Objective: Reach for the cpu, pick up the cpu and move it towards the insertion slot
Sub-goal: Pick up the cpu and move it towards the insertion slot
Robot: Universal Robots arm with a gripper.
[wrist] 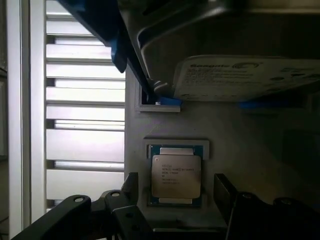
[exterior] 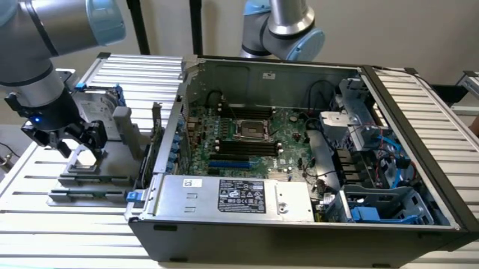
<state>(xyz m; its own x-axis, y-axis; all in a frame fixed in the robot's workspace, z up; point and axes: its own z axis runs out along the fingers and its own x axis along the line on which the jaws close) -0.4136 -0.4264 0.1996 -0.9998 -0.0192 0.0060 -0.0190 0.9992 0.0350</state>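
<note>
The cpu (wrist: 176,174) lies in its grey holder (wrist: 240,145), the downward-pointing pincer (wrist: 175,182) open astride it.

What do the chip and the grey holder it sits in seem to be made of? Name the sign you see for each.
Chip: a pale silver metal lid with a dull sheen and printed text, on a green-blue rim that is likely circuit board.
Holder: matte, even grey with no glints, so probably plastic, though painted metal is possible.

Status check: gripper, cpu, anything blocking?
Gripper open, straddling the cpu. It lies flat in its grey holder, outside the case. Nothing between jaws and chip.
</note>
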